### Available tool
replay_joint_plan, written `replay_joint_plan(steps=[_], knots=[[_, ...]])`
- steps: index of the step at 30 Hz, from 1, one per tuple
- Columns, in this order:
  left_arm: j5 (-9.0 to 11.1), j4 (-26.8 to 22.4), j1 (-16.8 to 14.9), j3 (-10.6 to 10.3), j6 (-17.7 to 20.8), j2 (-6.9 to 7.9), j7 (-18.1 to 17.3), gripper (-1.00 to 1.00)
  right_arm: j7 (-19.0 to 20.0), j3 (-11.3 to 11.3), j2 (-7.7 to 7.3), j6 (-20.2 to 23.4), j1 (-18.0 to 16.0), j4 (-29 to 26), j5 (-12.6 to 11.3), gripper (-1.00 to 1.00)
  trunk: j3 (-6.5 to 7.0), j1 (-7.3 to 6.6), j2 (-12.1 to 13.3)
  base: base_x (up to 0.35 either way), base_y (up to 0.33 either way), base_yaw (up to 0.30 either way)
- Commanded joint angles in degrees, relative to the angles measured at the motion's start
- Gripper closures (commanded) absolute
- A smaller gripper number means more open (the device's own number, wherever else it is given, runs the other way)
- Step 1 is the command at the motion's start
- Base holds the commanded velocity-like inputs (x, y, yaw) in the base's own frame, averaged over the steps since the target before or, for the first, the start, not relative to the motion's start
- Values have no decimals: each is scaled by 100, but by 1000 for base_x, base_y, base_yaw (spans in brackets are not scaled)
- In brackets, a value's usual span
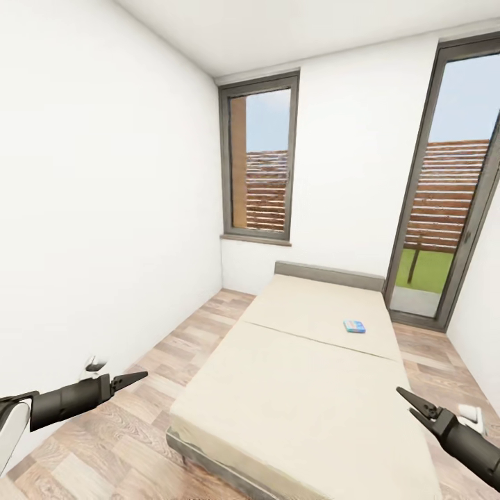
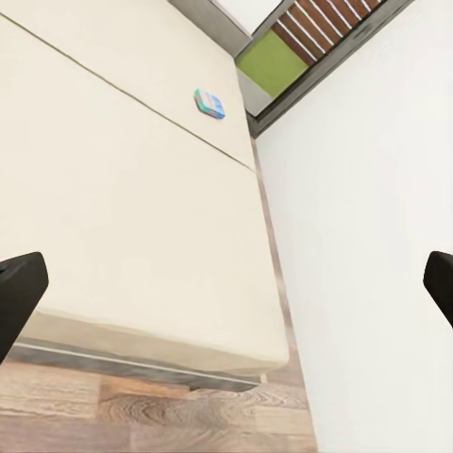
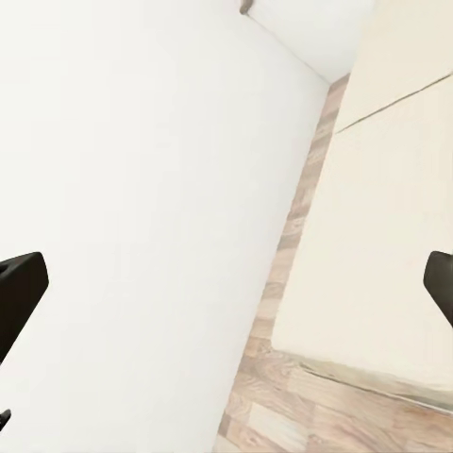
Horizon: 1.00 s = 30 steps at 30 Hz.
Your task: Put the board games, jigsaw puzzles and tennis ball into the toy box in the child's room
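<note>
Board game [image 1: 354, 326], the small blue box, lies flat on the far half of the bed [image 1: 305, 389], past its seam near the glass door. Left gripper [image 1: 135, 378] and right gripper [image 1: 406, 397] hold nothing, fingers spread wide apart.

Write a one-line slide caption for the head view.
Small blue cartoon-printed board game box lies alone on the wide cream-beige bed, beyond its seam, both arms' tools, left and right, empty at the near end.

The head camera looks down the room from the foot of the bed [image 1: 305, 361]. Both wrist cameras face the bed's near end and the wood floor [image 3: 283, 406], the part all three views share.
</note>
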Motion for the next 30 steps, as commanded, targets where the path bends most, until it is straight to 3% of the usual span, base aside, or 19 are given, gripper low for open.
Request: replay_joint_plan(steps=[1,12,19,30], knots=[[-9,1,-2,4,22,0,-26,-100,35,-6,-13,27,2,0,7,-100,-10,2,-3,0,0,-105],[-5,1,-2,4,22,0,-33,-100,355,-144,-258,67,33,98,-10,-100,-111,2,-3,-4,-27,-127],[-5,1,-2,4,22,-5,-36,-100,767,-354,-239,84,49,234,1,-100,-159,2,-3,-73,-233,-91],[-5,-4,-2,4,22,-8,-38,-100,844,-384,-241,85,53,251,-1,-100,-177,2,-3,-42,-277,-77]])
